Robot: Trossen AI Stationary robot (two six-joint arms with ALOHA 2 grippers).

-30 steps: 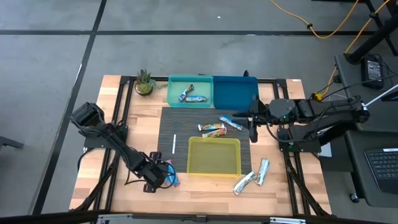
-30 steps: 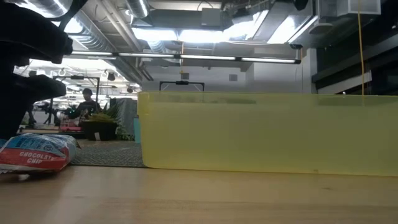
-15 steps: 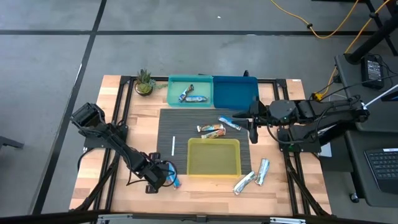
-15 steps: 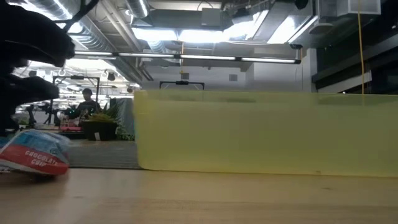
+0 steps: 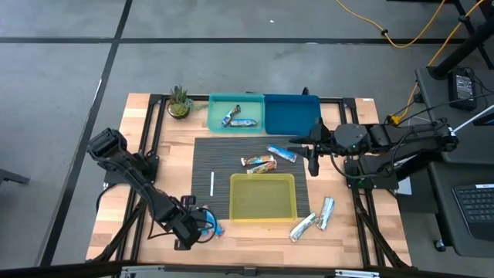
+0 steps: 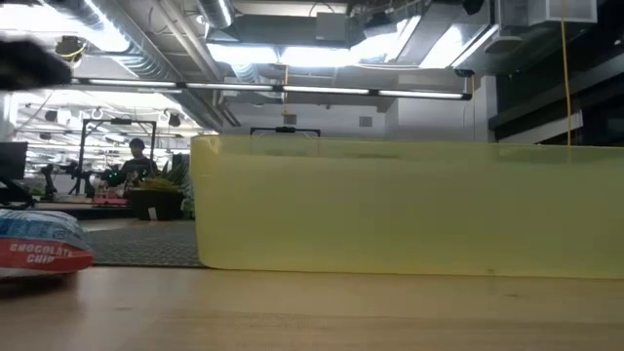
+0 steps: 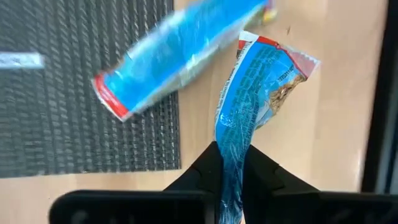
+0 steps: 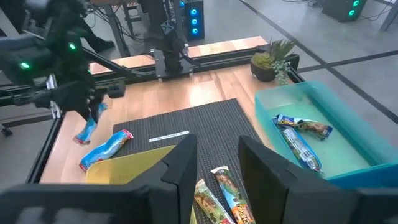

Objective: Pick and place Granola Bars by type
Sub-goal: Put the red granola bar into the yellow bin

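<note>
Blue bar (image 7: 249, 99) pinched at one end in the left gripper (image 7: 229, 163), fingers closed on the wrapper; it hangs just above the table's 7 o'clock corner, with a second blue bar (image 7: 177, 53) lying beside it.

Best to lift clear before carrying it toward 12 o'clock to the teal tray (image 5: 218, 123), since that loose wrapper could swing.

Right gripper (image 5: 310, 152) waits open at 3 o'clock.

Count:
- blue: five
- orange: two
- silver: two
- trays: three
</note>
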